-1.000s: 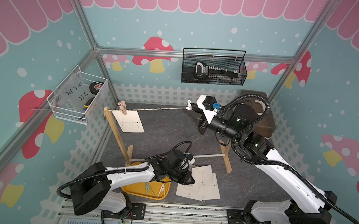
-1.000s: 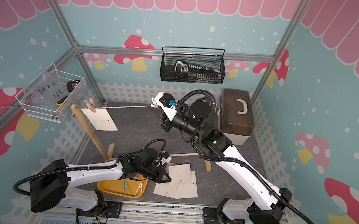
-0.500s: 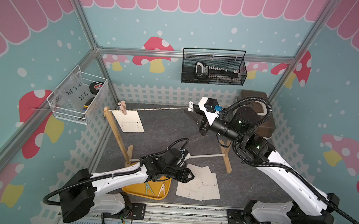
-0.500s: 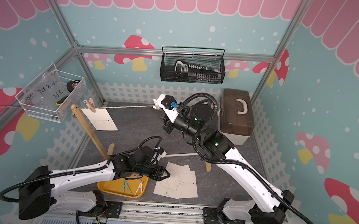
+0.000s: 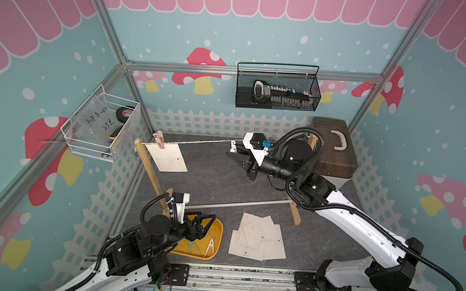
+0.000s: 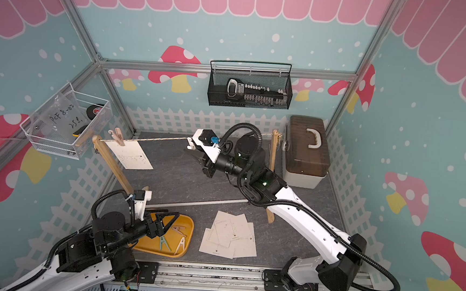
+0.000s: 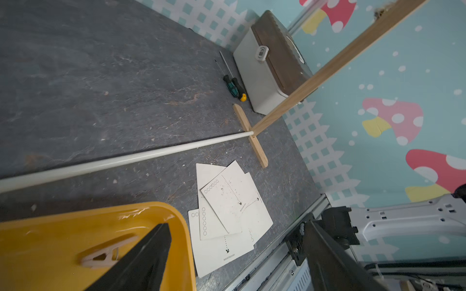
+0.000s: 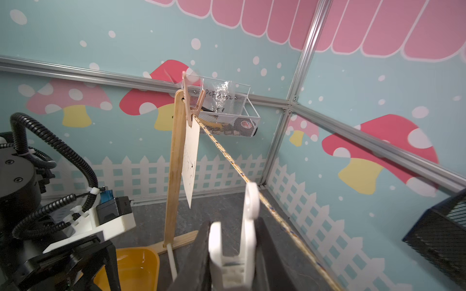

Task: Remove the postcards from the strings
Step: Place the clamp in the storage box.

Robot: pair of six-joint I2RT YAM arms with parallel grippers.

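Clenches right pincer (image 8: 234, 267) on white plastic clothespin (image 8: 249, 201) beside beige twisted cord (image 8: 222, 151); holds left pincer (image 5: 206, 225) agape above yellow plastic tray (image 5: 219, 229), for pegs.

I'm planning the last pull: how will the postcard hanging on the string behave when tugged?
Probably fairly stiff: the pegged postcard hangs flat without curling. Likely light, since one pink clothespin carries it. Pinned off-centre, it may pivot about that pin when pushed.
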